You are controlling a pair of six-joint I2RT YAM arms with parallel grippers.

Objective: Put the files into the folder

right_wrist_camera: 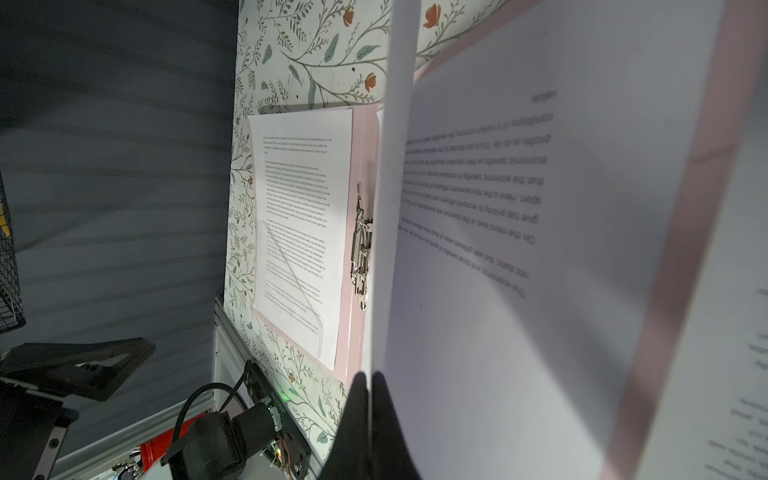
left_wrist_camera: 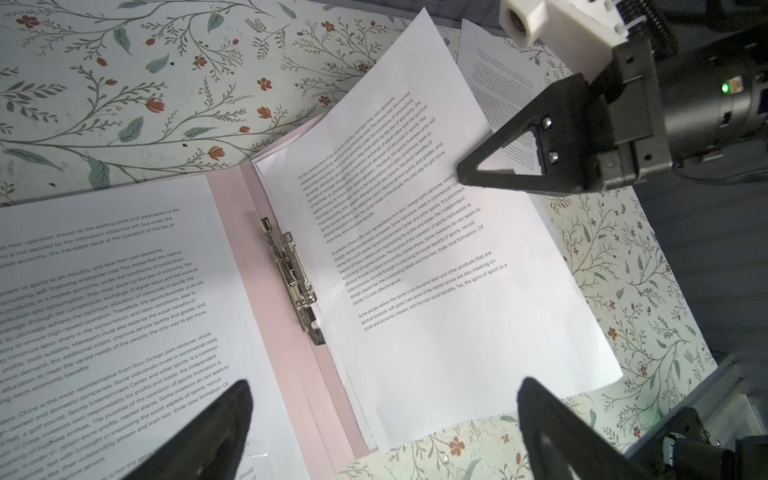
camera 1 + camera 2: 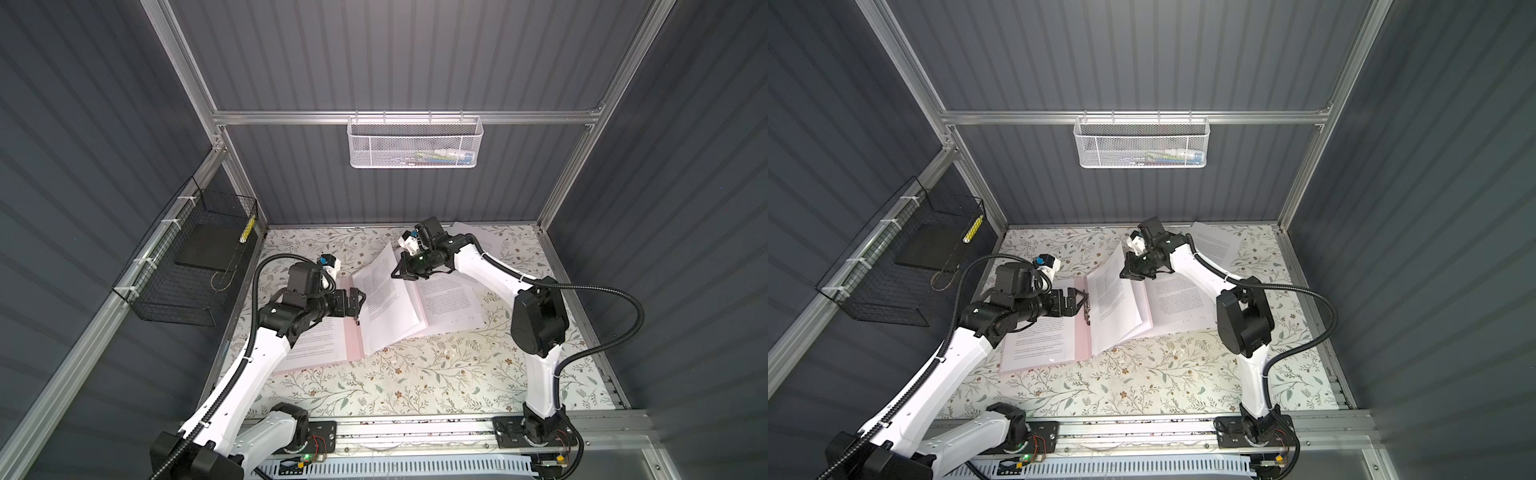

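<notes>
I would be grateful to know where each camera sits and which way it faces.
Top view: high at the front, looking down at the open folder on the table; both arms show.
Top view: stereo twin, same aim; left end effector open near the spine.
Left wrist: on the left arm, facing down at the silver clip; its fingertips show.
Right wrist: on the right arm, looking along the raised sheet the right end effector pinches.
Shared: both wrist views show the clip.
</notes>
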